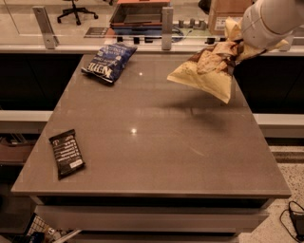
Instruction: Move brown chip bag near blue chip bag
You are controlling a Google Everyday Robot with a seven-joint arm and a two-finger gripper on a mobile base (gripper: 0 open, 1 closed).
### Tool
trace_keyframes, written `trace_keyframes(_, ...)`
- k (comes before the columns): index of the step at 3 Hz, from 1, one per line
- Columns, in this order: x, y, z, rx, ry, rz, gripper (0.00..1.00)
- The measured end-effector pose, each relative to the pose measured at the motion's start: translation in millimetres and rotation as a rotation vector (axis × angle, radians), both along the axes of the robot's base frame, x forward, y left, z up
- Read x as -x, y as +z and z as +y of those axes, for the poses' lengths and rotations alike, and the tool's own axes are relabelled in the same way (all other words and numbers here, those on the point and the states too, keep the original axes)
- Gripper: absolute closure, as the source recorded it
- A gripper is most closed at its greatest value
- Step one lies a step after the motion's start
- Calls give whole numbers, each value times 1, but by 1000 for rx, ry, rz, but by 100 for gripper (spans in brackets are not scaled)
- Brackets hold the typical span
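Note:
The brown chip bag (206,73), tan-yellow with a dark brown top, hangs in the air above the right side of the table, tilted with its lower corner pointing down. My gripper (236,47) is shut on the bag's upper right end, under the white arm at the top right. The blue chip bag (109,62) lies flat at the table's far left corner, well to the left of the held bag.
A small black bar wrapper (67,153) lies near the table's front left edge. The grey-brown table (156,152) has a ledge with metal posts (166,21) behind it. A cardboard box (227,14) stands at the back right.

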State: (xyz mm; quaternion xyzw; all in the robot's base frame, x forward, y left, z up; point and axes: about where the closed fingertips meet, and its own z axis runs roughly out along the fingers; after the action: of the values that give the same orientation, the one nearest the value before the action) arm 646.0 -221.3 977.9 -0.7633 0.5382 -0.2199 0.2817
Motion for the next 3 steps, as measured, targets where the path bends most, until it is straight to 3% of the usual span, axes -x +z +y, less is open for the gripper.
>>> trace_keyframes(2, -58, -2, 26, -121, 83, -85, 100)
trace_keyframes(3, -75, -2, 49, -161, 131, -115, 100)
